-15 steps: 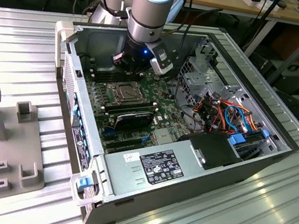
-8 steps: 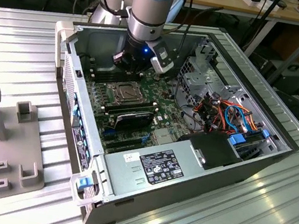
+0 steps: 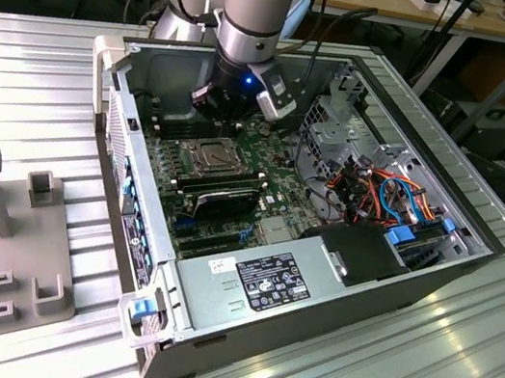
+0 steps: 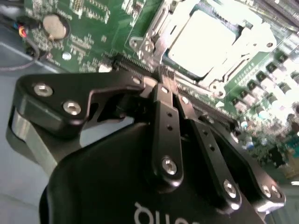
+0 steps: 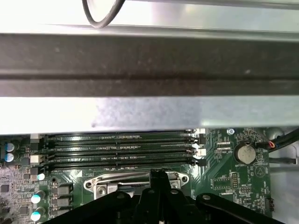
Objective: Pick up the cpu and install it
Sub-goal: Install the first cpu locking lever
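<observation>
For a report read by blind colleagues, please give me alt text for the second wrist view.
The black gripper, jaws shut, hangs above a green motherboard, beside the metal-framed socket where the silver cpu lies. A coin cell battery sits farther off.

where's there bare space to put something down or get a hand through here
Bare ribbed table at the exterior view's lower right, along the case wall, and at its upper left beyond the grey fixture plate. Inside the case is crowded: cables, RAM sticks, power supply, with the arm over the motherboard.
</observation>
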You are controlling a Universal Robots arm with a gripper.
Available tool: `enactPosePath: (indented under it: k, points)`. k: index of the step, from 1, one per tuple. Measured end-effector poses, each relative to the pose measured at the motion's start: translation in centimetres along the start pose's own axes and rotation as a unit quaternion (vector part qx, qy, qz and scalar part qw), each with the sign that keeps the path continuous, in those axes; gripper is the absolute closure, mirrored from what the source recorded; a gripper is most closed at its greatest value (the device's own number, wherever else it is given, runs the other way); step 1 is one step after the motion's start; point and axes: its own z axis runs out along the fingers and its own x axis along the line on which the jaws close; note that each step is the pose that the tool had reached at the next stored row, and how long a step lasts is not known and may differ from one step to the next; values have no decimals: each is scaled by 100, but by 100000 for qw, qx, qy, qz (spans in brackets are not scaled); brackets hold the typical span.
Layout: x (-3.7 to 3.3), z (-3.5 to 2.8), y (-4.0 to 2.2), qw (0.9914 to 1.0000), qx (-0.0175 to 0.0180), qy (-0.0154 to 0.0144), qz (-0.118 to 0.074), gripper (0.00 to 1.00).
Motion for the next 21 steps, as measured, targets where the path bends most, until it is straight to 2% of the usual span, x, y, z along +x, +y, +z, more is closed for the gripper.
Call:
enactPosePath:
  k: [2, 4, 5, 6, 12, 13, 14, 15, 16, 17, 21]
  points:
    - [-2, -28, 3, 99999, 316, -10, -18, 89]
    - [-7, -63, 6, 99989, 1461, -22, -156, 89]
    - [-7, -68, 6, 99983, 1831, -18, -196, 89]
    - [-7, -68, 6, 99979, 2028, -16, -220, 89]
    - [-7, -68, 7, 99978, 2068, 52, -215, 89]
    - [-7, -66, 7, 99978, 2068, 436, -181, 89]
    - [-7, -65, 6, 99970, 2101, 1266, -136, 89]
    - [-7, -64, 6, 99963, 2114, 1717, -106, 89]
    - [-6, -62, 6, 99947, 2145, 2467, -53, 89]
    - [-6, -61, 6, 99932, 2160, 2984, -14, 89]
    - [-7, -61, 6, 99930, 2163, 3051, -16, 89]
